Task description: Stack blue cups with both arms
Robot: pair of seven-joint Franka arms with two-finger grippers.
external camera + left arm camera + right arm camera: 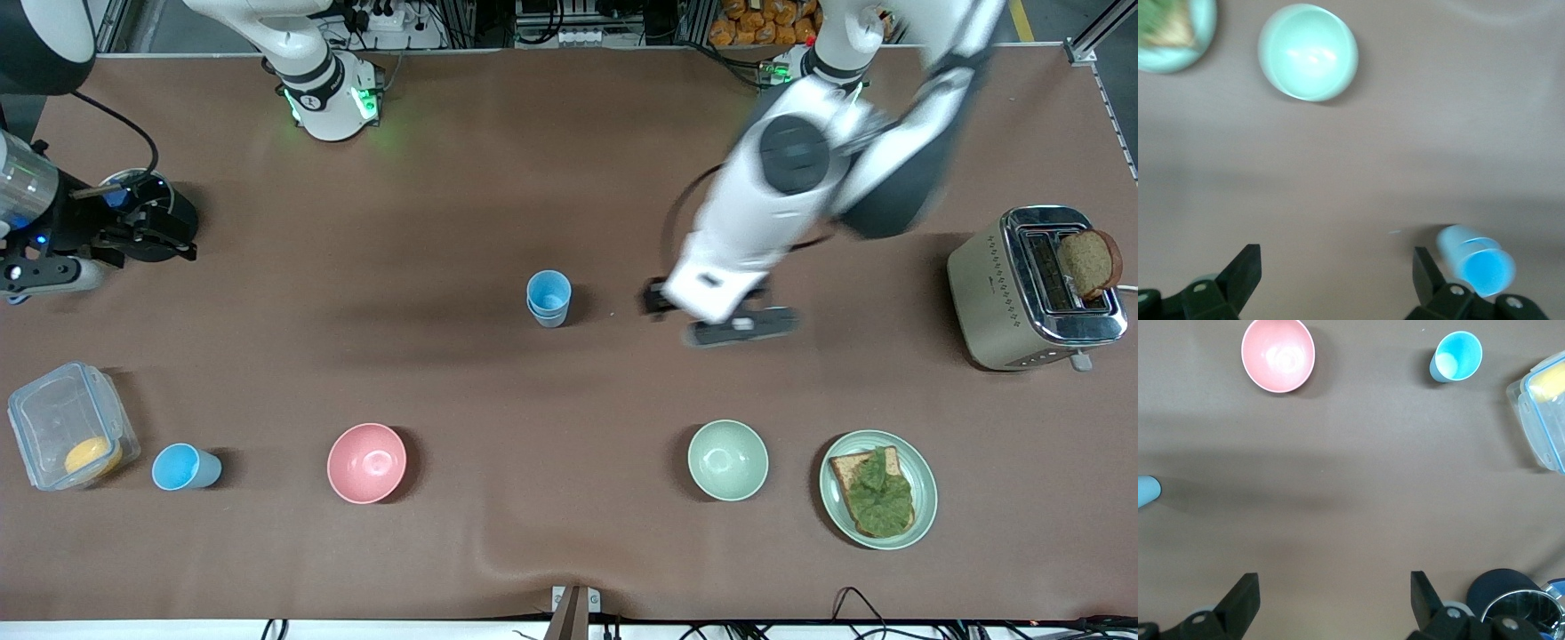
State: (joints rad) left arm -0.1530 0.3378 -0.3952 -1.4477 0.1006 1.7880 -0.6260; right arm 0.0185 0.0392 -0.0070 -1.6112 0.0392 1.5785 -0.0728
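Two blue cups [548,298] stand nested in one stack at the middle of the table; the stack also shows in the left wrist view [1477,264] and at the edge of the right wrist view [1146,491]. A single blue cup [183,468] stands upright near the front camera toward the right arm's end, also in the right wrist view [1457,357]. My left gripper [711,318] is open and empty [1337,273], over the table beside the stack, its arm blurred. My right gripper [156,242] is open and empty [1335,597] over the right arm's end of the table.
A pink bowl [366,462] and a pale green bowl [727,460] sit near the front camera. A plate with bread and lettuce [877,488], a toaster [1031,289], a clear lidded container [67,427] and a dark mug [164,213] are also there.
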